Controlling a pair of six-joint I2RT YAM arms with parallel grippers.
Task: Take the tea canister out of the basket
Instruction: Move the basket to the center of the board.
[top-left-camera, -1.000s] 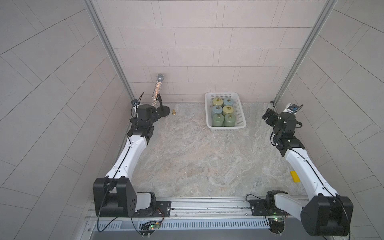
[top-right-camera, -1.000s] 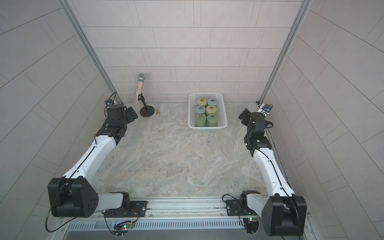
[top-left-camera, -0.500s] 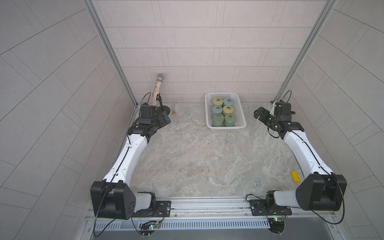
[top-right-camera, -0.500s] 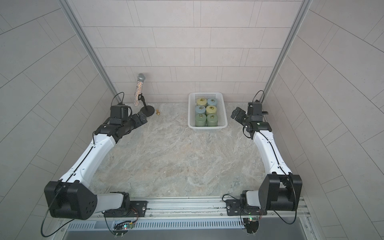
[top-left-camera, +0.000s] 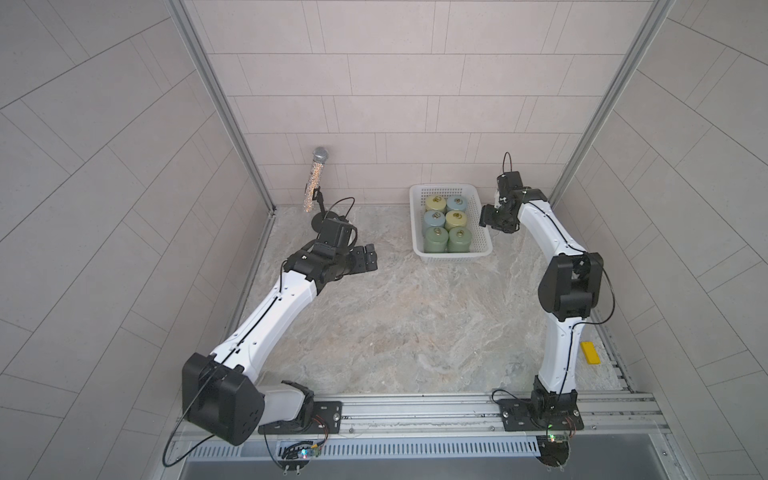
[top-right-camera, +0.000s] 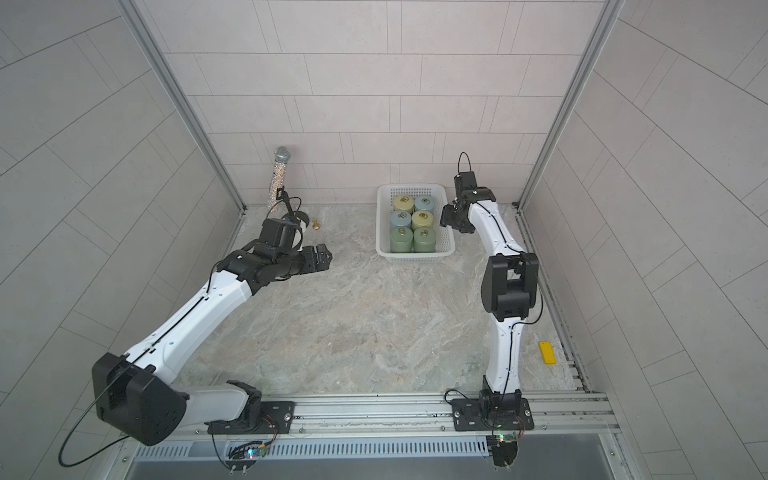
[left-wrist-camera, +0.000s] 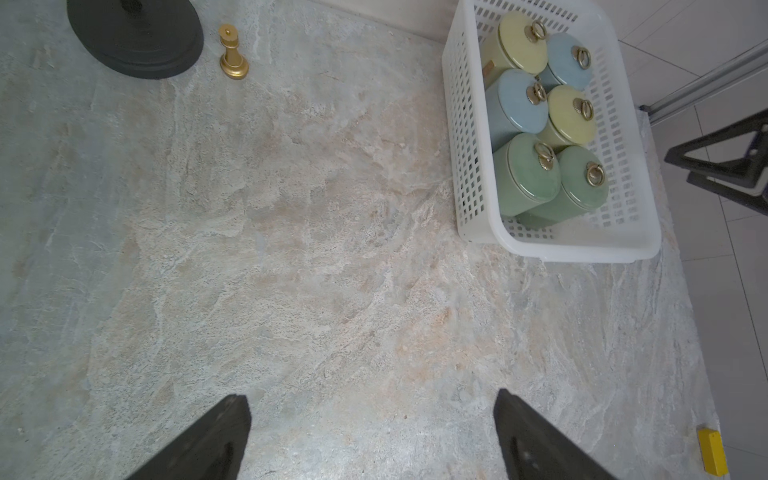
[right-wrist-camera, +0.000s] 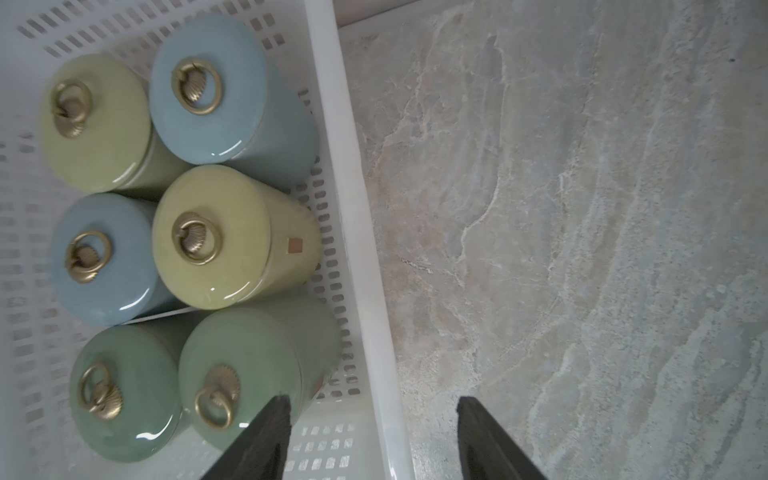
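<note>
right gripper (right-wrist-camera: 372, 400): partly open, empty | basket (right-wrist-camera: 332, 104) wall between jaws, green tea canister (right-wrist-camera: 245, 353) by one jaw | risk: pinching wall, lifting whole basket | left gripper (left-wrist-camera: 372, 401): wide open, empty

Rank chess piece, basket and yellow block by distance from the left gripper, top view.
From the left gripper, in a top view:
1. chess piece: just beyond it, toward the back wall.
2. basket: off to its right, against the back wall.
3. yellow block: far right edge of the table, toward the front.
</note>
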